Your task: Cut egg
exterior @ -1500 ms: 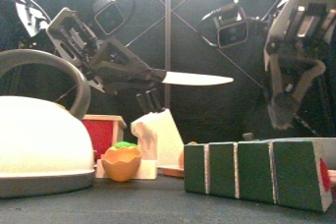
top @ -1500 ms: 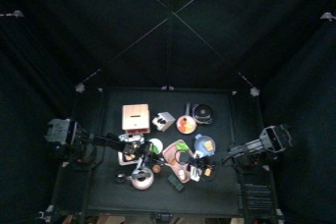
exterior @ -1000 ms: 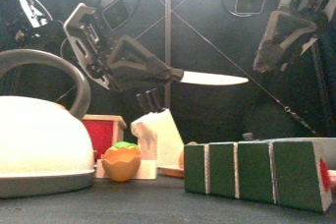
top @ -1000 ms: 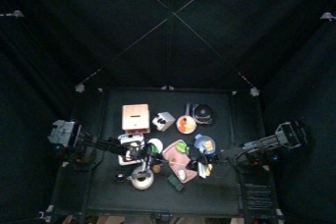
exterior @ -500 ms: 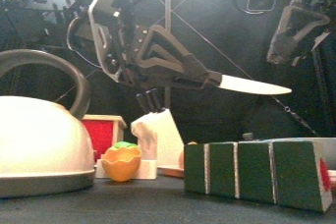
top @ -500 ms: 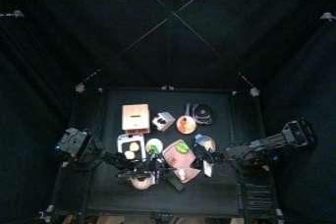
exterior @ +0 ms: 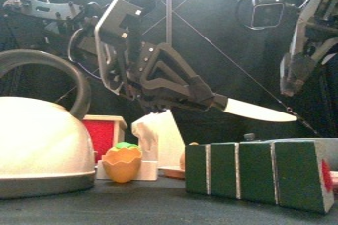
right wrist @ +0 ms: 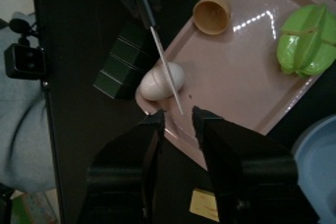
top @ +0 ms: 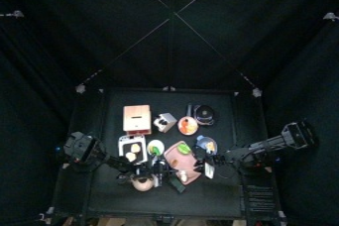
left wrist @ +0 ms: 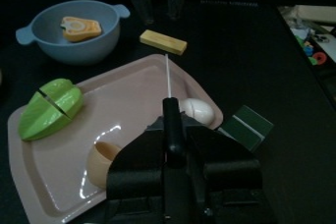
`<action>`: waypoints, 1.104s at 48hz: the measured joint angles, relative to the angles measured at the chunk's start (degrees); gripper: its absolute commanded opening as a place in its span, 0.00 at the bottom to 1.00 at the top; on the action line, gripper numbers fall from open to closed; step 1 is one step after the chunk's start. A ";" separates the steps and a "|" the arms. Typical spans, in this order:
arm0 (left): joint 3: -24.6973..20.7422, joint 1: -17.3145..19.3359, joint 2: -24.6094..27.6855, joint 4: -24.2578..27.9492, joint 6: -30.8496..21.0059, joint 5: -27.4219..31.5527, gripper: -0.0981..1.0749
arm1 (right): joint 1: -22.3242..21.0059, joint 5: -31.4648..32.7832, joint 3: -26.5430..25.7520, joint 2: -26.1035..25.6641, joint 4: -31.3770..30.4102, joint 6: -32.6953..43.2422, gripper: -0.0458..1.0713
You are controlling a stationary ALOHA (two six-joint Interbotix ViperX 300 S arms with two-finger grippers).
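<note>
From the front, the left gripper (exterior: 169,83) clenches a knife (exterior: 251,111) that slants down. The left wrist view shows its blade beside the egg (left wrist: 199,111) on the pink board (left wrist: 125,85). In the right wrist view, the right gripper (right wrist: 175,120) is spread above the egg (right wrist: 164,81).

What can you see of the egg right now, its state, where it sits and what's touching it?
The egg is a smooth, pale off-white oval, whole and uncut, lying on its side near the edge of the pink cutting board. The left gripper holds the knife with its thin blade running above the board beside the egg; whether the blade touches it cannot be told. A dark green block lies close by, off the board. The right gripper hovers above the egg, jaws apart.
</note>
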 measured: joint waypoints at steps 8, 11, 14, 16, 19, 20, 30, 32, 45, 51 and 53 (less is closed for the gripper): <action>-0.44 0.00 0.00 -0.18 0.18 2.29 0.40 | 0.18 0.18 0.00 1.49 -0.70 -0.26 0.71; -0.70 0.00 -0.09 -0.18 0.26 2.72 0.40 | 0.35 0.18 -0.09 2.46 -1.23 -0.26 0.71; -0.97 0.00 0.00 -0.09 0.44 3.25 0.40 | 0.79 0.18 -0.35 3.34 -1.85 -0.26 0.71; -0.97 0.00 0.00 0.18 0.44 3.69 0.40 | 0.97 0.18 -0.62 3.87 -2.29 -0.35 0.71; -0.97 0.00 0.00 0.35 0.44 4.04 0.40 | 1.41 0.09 -1.05 4.66 -2.90 -0.44 0.71; -0.97 0.00 0.00 0.44 0.35 4.04 0.40 | 1.58 0.18 -1.23 5.01 -3.16 -0.44 0.71; -1.05 0.00 0.00 0.44 0.44 4.22 0.40 | 3.43 0.09 -2.99 8.35 -3.69 -0.35 0.71; -1.05 0.00 0.00 0.53 0.44 4.22 0.40 | 3.69 0.09 -3.25 9.14 -3.69 -0.35 0.71; -1.05 0.00 -0.09 0.62 0.35 4.31 0.40 | 4.66 0.00 -4.31 11.51 -3.87 -0.35 0.71; -0.97 0.09 -0.35 0.53 0.44 4.22 0.40 | 4.66 -0.44 -4.57 12.04 -3.96 -0.35 0.71; -0.97 0.00 -0.62 0.53 0.44 4.13 0.40 | 4.66 -0.62 -4.66 12.30 -4.04 -0.35 0.71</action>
